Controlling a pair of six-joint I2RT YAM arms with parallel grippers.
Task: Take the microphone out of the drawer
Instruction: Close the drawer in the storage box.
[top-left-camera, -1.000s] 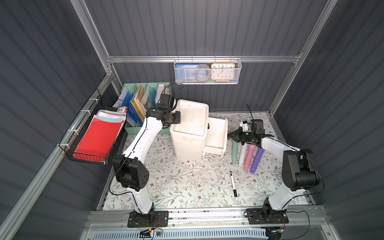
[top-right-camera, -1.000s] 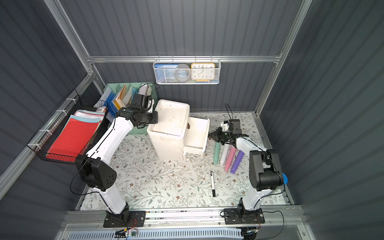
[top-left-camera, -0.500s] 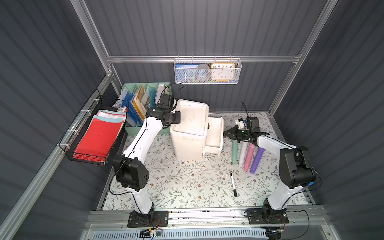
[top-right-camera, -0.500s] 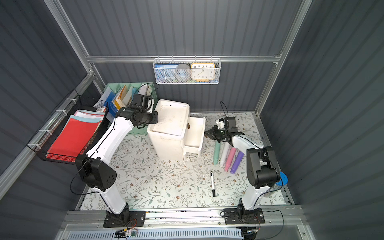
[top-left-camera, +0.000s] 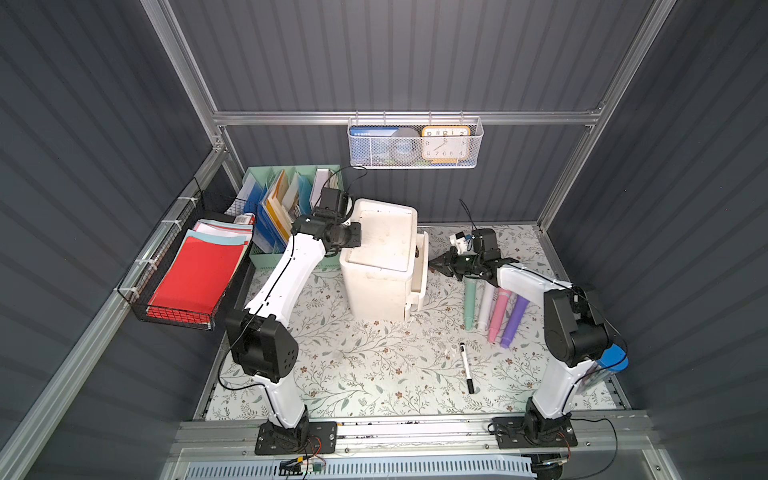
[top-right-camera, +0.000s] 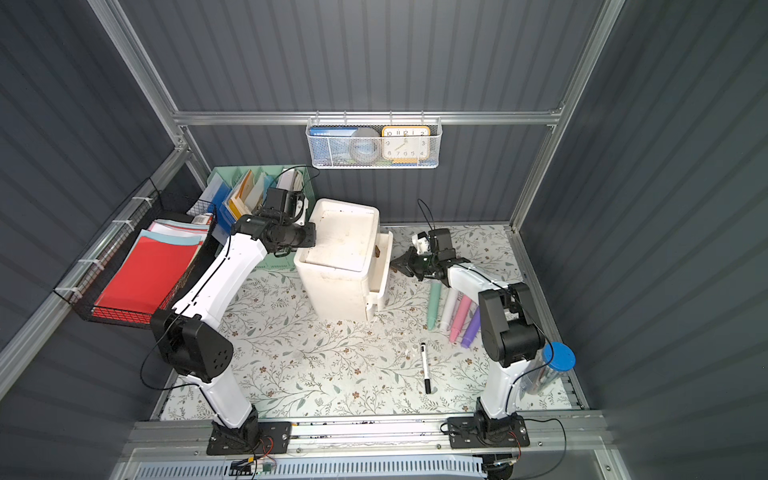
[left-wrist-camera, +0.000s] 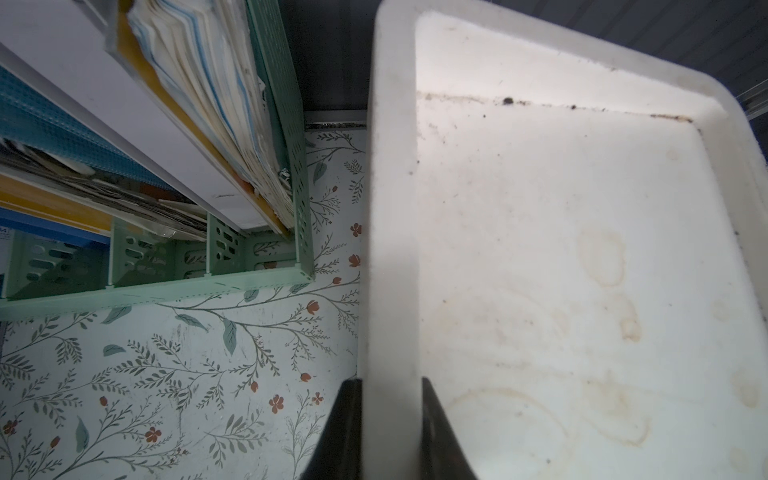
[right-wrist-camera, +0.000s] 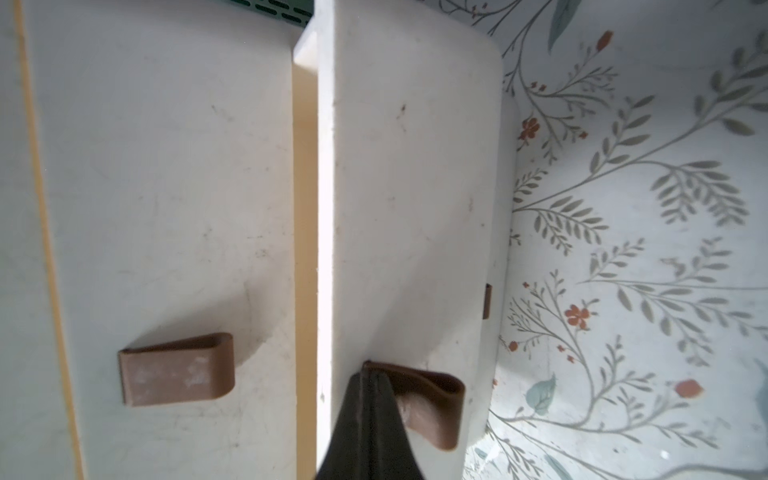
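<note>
A white drawer unit (top-left-camera: 382, 249) (top-right-camera: 340, 245) stands mid-table. My left gripper (top-left-camera: 357, 237) (left-wrist-camera: 390, 380) is shut on the raised rim of the unit's top, one finger on each side of it. One drawer (top-left-camera: 423, 266) (right-wrist-camera: 407, 187) sticks out a little on the unit's right. My right gripper (top-left-camera: 432, 262) (right-wrist-camera: 372, 372) is shut, with its tips against that drawer's front at the base of the brown loop handle (right-wrist-camera: 432, 399). The microphone is out on the table; only a narrow gap shows into the drawer.
A green file organiser (top-left-camera: 291, 199) and a wire basket of red folders (top-left-camera: 187, 274) stand left of the unit. Several pastel tubes (top-left-camera: 494, 307) lie under my right arm, with the white microphone with black ends (top-left-camera: 466, 368) nearer the front. A blue-lidded clear tube (top-right-camera: 557, 361) stands by the right arm's base.
My right gripper has moved left toward the unit, and the drawer has slid most of the way in with it. The left arm has not moved.
</note>
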